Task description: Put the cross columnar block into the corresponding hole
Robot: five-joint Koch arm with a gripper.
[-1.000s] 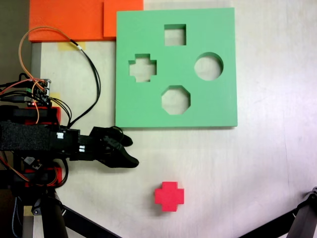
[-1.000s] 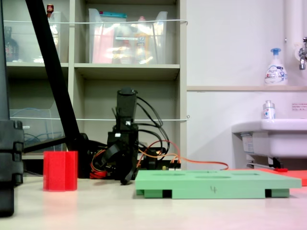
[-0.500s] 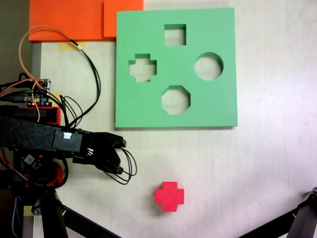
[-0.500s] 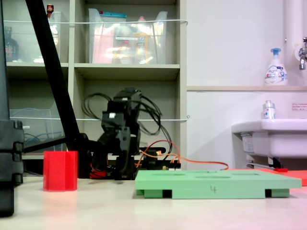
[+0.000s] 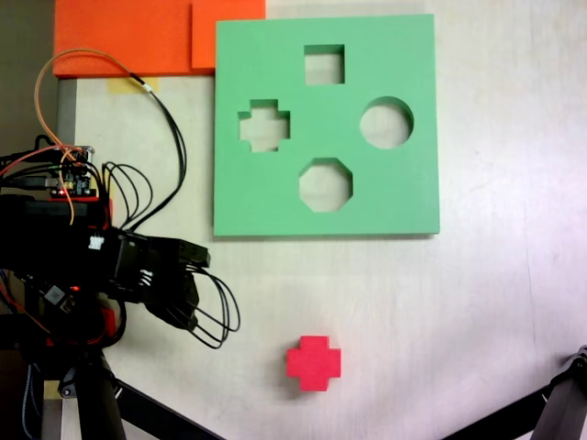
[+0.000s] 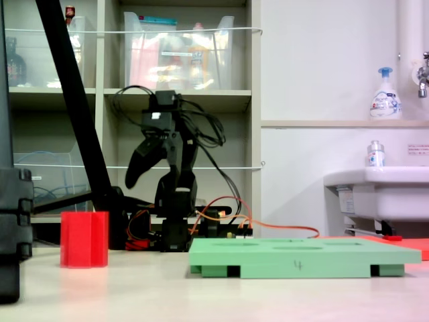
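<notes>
The red cross columnar block [image 5: 313, 362] stands on the pale table in front of the green foam board [image 5: 413, 183]; side-on it shows as a red column [image 6: 84, 239] at the left. The corresponding hole [image 5: 264, 126], plus-shaped, is in the board's left part. My gripper [image 5: 194, 290] is at the left, well away from the block and short of the board's near-left corner. From the side, the gripper [image 6: 146, 176] hangs above the table, open, one curved finger [image 6: 137, 164] swung out to the left, nothing held.
The board also has square [image 5: 324, 64], round [image 5: 386, 123] and octagonal [image 5: 325, 184] cutouts. Orange foam sheets [image 5: 138, 37] lie at the top left. Loose cables [image 5: 170, 128] loop near the arm's base. Black tripod legs [image 5: 559, 403] cross the bottom corners. A shelf and sink stand behind.
The arm has lifted and folded back. The gripper rose from near the table and drew left, away from the block. Block and board have not moved.
</notes>
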